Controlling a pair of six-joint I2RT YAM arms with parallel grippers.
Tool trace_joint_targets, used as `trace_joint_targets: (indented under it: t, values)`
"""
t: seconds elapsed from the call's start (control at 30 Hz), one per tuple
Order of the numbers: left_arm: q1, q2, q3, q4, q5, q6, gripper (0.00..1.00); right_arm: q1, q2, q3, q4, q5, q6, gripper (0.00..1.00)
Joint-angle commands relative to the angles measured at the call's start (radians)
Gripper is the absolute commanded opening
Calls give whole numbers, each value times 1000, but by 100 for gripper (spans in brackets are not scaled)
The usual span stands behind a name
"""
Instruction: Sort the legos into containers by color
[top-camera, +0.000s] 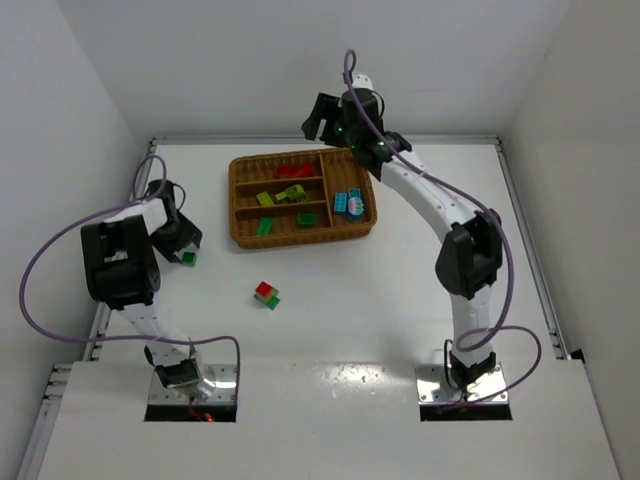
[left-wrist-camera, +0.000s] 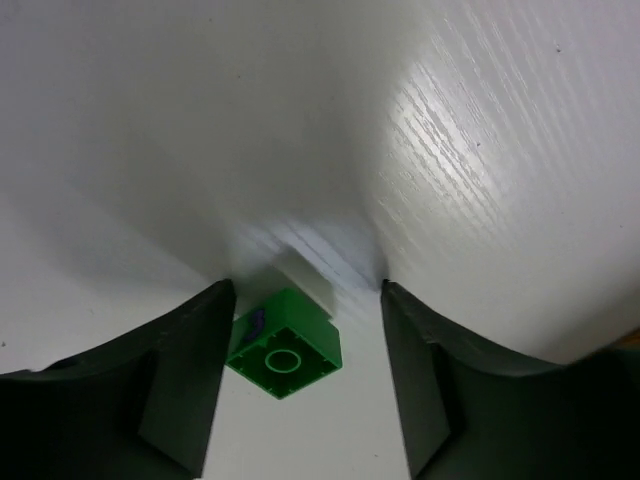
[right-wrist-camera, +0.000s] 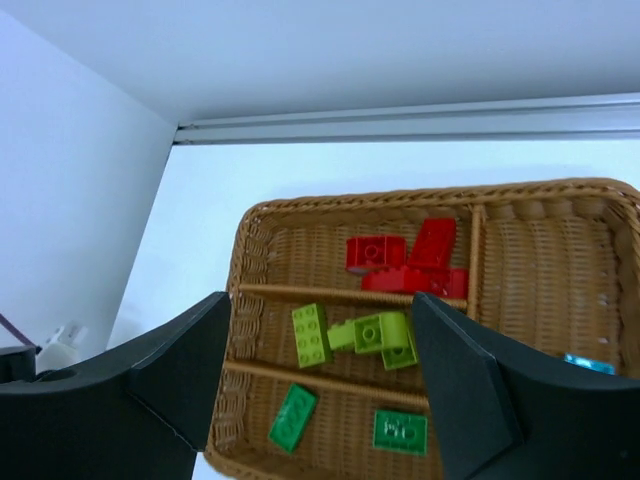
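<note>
Writing: a small bluish mark on the side of the green brick (left-wrist-camera: 285, 350), too blurred to read; raised marks on the green pieces (right-wrist-camera: 400, 432) in the tray (top-camera: 237, 205) are just as unreadable.
Left gripper (left-wrist-camera: 305, 292): jaws apart, straddling the green brick on the table (top-camera: 400, 300) — a gap shows on the right finger's side. Whether the left finger touches the brick I cannot tell.
Right gripper (right-wrist-camera: 320, 300): jaws spread wide with nothing between them, hanging over the tray's 12 o'clock side.
Top view only: the stack (top-camera: 266, 294), red on green, alone on the table at 6 o'clock from the tray. The green brick lies at 8 o'clock from the tray, near the table's left edge. The cyan bricks (top-camera: 348, 203) fill only part of the cross slot at the tray's 3 o'clock end.
Left wrist only: the green brick's ringed hollow face, turned toward the camera.
Right wrist only: single studs on the sorted pieces; the cyan ones are mostly hidden behind the right finger.
Tray: brown wicker, three long slots and one cross slot.
Sorted so far: red bricks (right-wrist-camera: 400, 262) in the 12 o'clock slot, yellow-green bricks (right-wrist-camera: 370, 333) in the middle — one tilted on another — and the green pieces in the 6 o'clock slot.
</note>
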Motion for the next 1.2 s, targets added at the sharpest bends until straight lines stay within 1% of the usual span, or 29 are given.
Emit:
trace_joint_targets:
  t: [0.0, 0.1, 0.13, 0.17, 0.3, 0.43, 0.53, 0.57, 0.6, 0.63, 0.67, 0.7, 0.73, 0.77, 0.87, 1.03, 1.13, 1.17]
  values:
    - [-4, -59, -58, 24, -9, -48, 63, 4, -64, -96, 8, 8, -10, 73]
    - [6, -59, -82, 52, -9, -62, 52, 4, -98, -135, -28, 33, -19, 72]
    - [6, -59, -82, 52, -9, -71, 47, 4, -107, -144, -42, 33, -19, 72]
    - [6, -59, -82, 52, -9, -71, 37, 4, -118, -165, -42, 45, -19, 72]
    - [6, -115, -91, 52, 51, -60, 24, -6, -179, -227, -51, 54, -19, 72]
    - [-25, -210, -91, 52, 76, -25, 24, -6, -233, -279, -61, 64, -28, 72]
    - [-34, -275, -101, 41, 88, -7, 24, -6, -279, -355, -61, 64, -28, 72]
    - [-34, -288, -101, 28, 88, -7, 27, -6, -290, -369, -61, 64, -28, 72]
    - [-43, -299, -101, 18, 79, 3, 36, -6, -300, -383, -61, 64, -28, 72]
    - [-43, -317, -101, -5, 58, 3, 58, -6, -320, -409, -61, 64, -28, 72]
    - [-43, -317, -111, -14, 47, 3, 67, -6, -331, -423, -70, 64, -28, 72]
    - [-43, -329, -127, -23, 38, -7, 82, -6, -340, -452, -70, 64, -28, 72]
    - [-43, -329, -128, -23, 27, -20, 87, -6, -359, -467, -70, 73, -28, 72]
    - [-43, -329, -144, -23, 27, -33, 90, -6, -359, -480, -70, 73, -28, 72]
    - [-43, -296, -157, -10, 53, -79, 92, -6, -380, -510, -70, 73, -28, 73]
    - [-43, -202, -167, 20, 64, -174, 92, -6, -391, -520, -99, 73, -28, 73]
    - [-43, -190, -167, 53, 76, -198, 92, -6, -400, -531, -108, 82, -37, 73]
    - [-43, -178, -167, 67, 76, -210, 88, -6, -400, -540, -108, 82, -37, 73]
